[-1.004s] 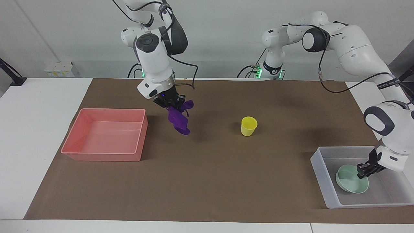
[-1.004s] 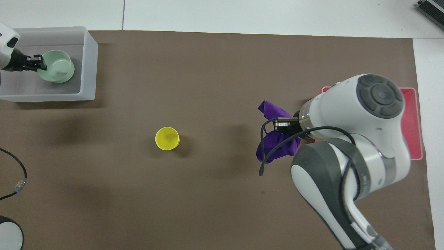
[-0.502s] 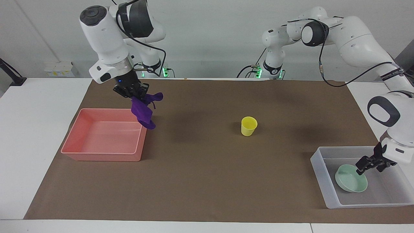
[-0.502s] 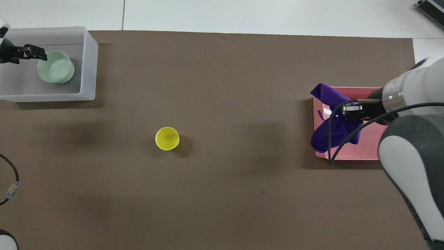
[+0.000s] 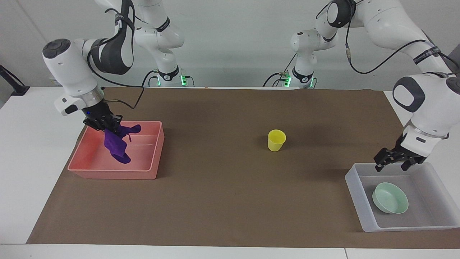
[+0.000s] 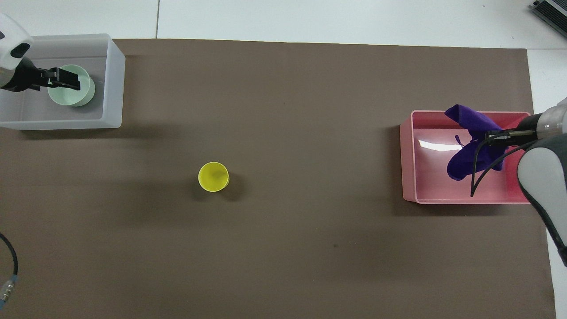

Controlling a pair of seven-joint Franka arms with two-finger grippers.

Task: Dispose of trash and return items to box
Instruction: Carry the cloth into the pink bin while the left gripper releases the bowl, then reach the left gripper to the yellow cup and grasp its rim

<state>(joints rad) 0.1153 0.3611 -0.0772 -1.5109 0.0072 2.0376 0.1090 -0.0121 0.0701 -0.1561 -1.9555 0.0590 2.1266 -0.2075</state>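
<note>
My right gripper [image 5: 104, 124] is shut on the deep purple cloth [image 5: 116, 145], which hangs over the inside of the pink tray [image 5: 149, 172]; its low end is well above the tray floor. In the overhead view the right gripper [image 6: 494, 136] and the cloth [image 6: 465, 155] are over the pink tray [image 6: 427, 177]. The mint-green bowl [image 5: 390, 198] lies in the translucent box [image 5: 359, 203]. My left gripper [image 5: 393, 162] is open and empty, raised over the box. The yellow cup [image 5: 276, 140] stands upright on the mat mid-table.
A brown mat [image 5: 222, 201] covers the table, with white tabletop at both ends. In the overhead view the left gripper [image 6: 66, 79] covers part of the bowl [image 6: 82, 93] in the box [image 6: 114, 84]; the cup [image 6: 213, 177] stands alone.
My right gripper carried the purple cloth toward the right arm's end, from beside the pink tray to over its inside. My left gripper let go of the bowl and rose above the box.
</note>
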